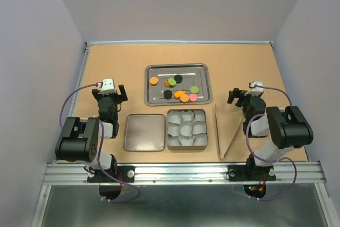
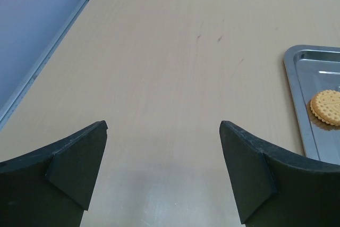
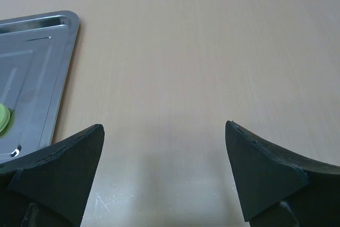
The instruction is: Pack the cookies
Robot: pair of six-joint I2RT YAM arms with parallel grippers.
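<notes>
Nine cookies (image 1: 171, 82) lie on the steel tray (image 1: 154, 99) beyond the cup-lined tin (image 1: 168, 130), and with left pincer (image 2: 163, 131) and right pincer (image 3: 164, 128) both open and empty over bare bench (image 2: 159, 51), it seems best to start with the isolated orange cookie (image 1: 153, 81).

Wooden worktop (image 1: 106, 62) bearing a steel tray (image 1: 202, 75); nearer, a tin lid (image 1: 144, 132), a tin (image 1: 186, 148) of white paper cups (image 1: 186, 129), and a tan triangular sheet (image 1: 226, 131).

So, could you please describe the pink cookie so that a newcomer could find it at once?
Find the steel tray at the middle of the table, on its far half. Go to its near right corner, where the pink cookie lies beside an orange one. It is the only pink disc.
</notes>
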